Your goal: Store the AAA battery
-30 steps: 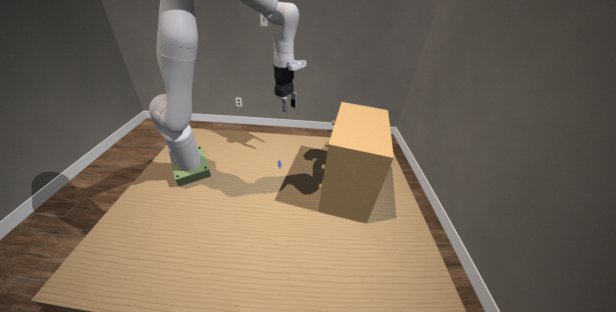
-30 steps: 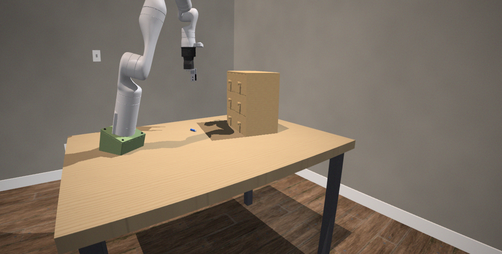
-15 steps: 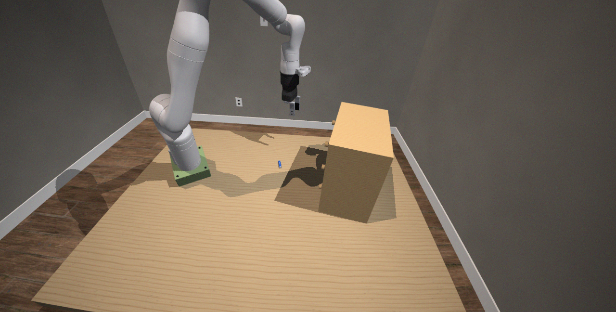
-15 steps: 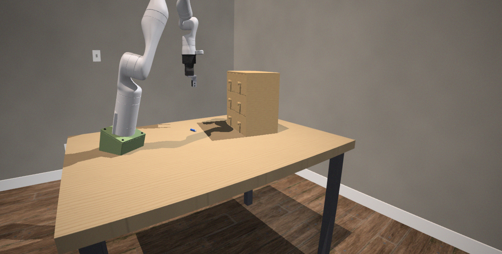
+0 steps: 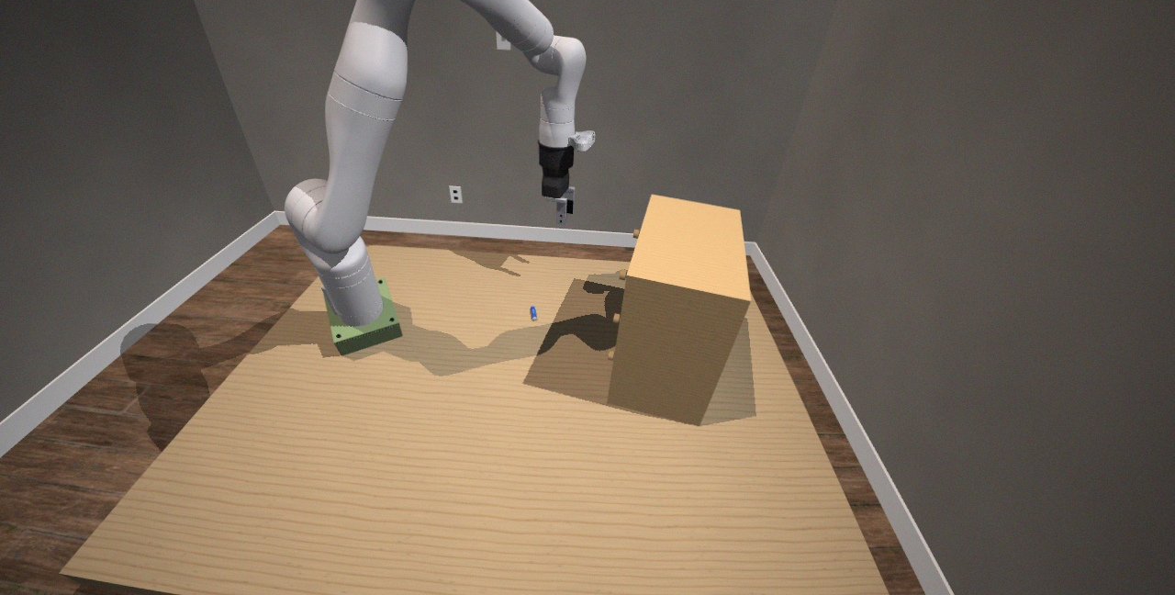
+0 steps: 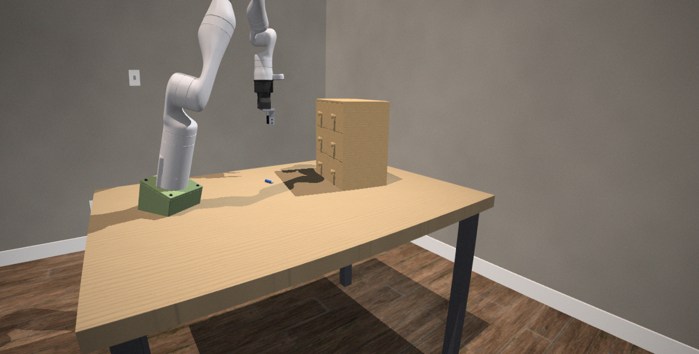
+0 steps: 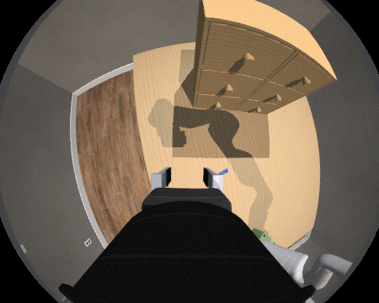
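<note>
Chest [image 5: 681, 303] [image 6: 363, 143] [image 7: 240, 46] drawers all shut, contents hidden

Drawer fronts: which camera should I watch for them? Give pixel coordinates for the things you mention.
Wrist: all six drawer fronts [image 6: 330, 143] [image 7: 236, 50] face it, each knob visible. The exterior view shows all six too, but at a steep slant. The top view hides the fronts, showing only knobs poking past the chest [image 5: 681, 344] [image 6: 365, 143] [image 7: 200, 55].

Wooden table [image 5: 460, 460] [image 6: 273, 234] [image 7: 292, 143], blue battery [image 5: 532, 313] [image 6: 268, 181] [image 7: 224, 172], upright chest [image 5: 677, 311] [image 6: 363, 143] [image 7: 240, 46], green base [image 5: 367, 338] [image 6: 154, 204] [image 7: 260, 235]
</note>
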